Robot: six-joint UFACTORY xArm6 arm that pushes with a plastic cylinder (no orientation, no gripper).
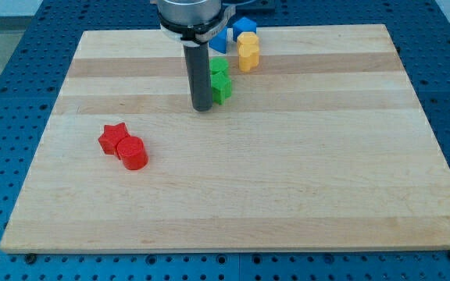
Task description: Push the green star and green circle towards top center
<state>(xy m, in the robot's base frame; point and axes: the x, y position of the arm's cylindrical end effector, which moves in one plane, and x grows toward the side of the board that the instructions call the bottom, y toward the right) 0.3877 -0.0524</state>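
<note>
Green star [222, 87] and green circle [219, 67] sit touching, one above the other, near the board's [326, 195] top centre, just below the blue blocks [233, 33] and beside the stacked-looking yellow pair [248, 51]. My tip [202, 108], a bare rod holding nothing, rests on the wood against the star's left side. Pushing from here would likely shove both greens toward the view's right into the yellow blocks, or split them, instead of sending them upward; the red star [113, 138] and red cylinder [133, 153] lie touching each other.
</note>
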